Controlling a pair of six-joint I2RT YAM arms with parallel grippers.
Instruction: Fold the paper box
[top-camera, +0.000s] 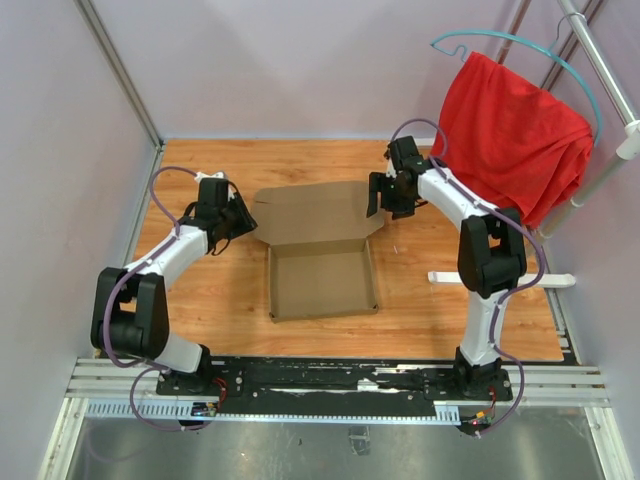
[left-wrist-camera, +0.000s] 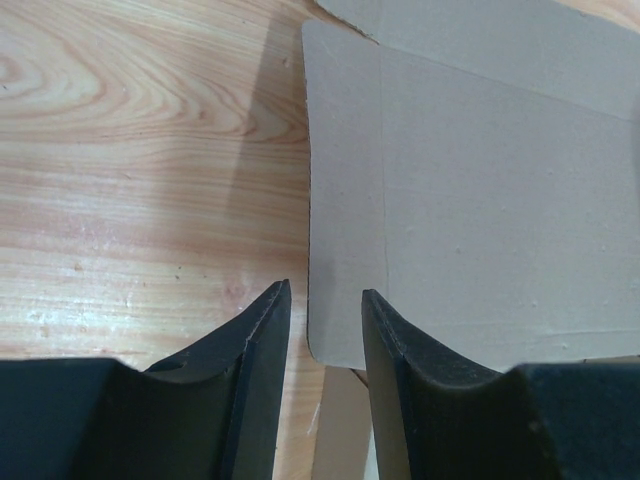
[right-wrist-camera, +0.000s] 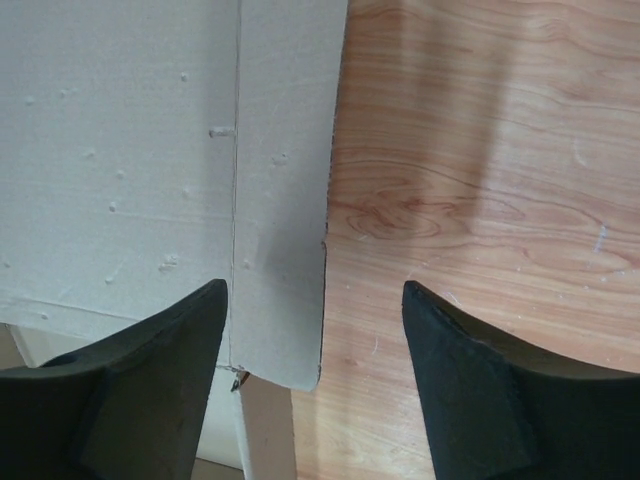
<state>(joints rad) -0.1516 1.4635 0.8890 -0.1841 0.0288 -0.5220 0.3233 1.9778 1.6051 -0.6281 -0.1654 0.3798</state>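
The paper box (top-camera: 322, 282) lies mid-table as a shallow brown tray with its walls up, and its lid panel (top-camera: 315, 212) lies flat behind it. My left gripper (top-camera: 243, 216) is at the lid's left end. In the left wrist view this gripper (left-wrist-camera: 325, 290) is narrowly open, with the lid's side flap (left-wrist-camera: 345, 200) lying just past the fingertips, not pinched. My right gripper (top-camera: 378, 196) is at the lid's right end. The right wrist view shows this gripper (right-wrist-camera: 313, 284) wide open, with the right side flap (right-wrist-camera: 285, 200) between its fingers and touching neither.
A red cloth (top-camera: 515, 135) hangs on a teal hanger (top-camera: 520, 42) at the back right, close behind the right arm. A white bar (top-camera: 500, 278) lies on the table to the right of the box. Pale lilac walls close in the wooden table (top-camera: 200, 300).
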